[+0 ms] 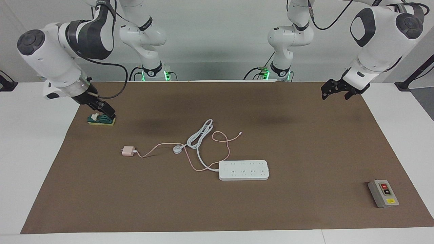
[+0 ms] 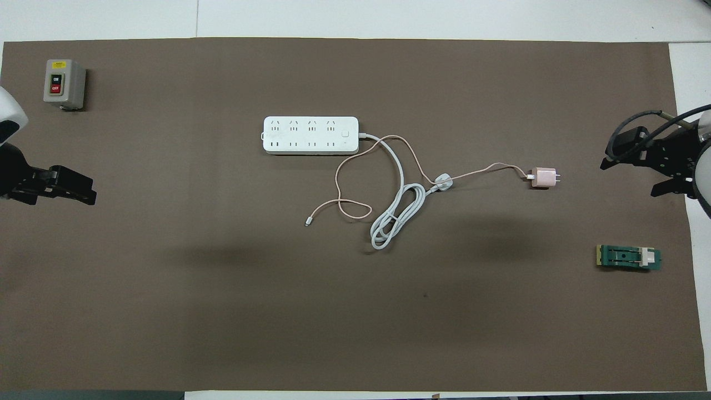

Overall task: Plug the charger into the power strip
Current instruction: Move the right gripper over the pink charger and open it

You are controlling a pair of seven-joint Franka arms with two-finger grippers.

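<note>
pink thing: the charger [image 1: 127,151] lies on the brown mat [image 1: 305,142], toward the right arm's end of the table, well apart from the power strip [image 1: 243,170]; its thin pink cable [image 1: 225,149] loops across the strip's thick white cord [image 1: 200,135].
power strip: flat at mid-table, sockets up, farther from the robots than the charger.
right pincer [image 1: 103,110]: over the mat's edge near the green block [image 1: 101,119], fingers apart, holding nothing.
left pincer [image 1: 335,89]: waits over the other end of the mat, fingers apart, empty.
step in hand: likely the reach for the charger; best to close on the cube's flat sides, prongs kept free, and lift so the cable does not drag the white plug [image 1: 177,149].
count: 1 charger, 1 power strip, 1 white plug, 1 green block, 1 grey switch box [image 1: 383,193], 2 pincers.
</note>
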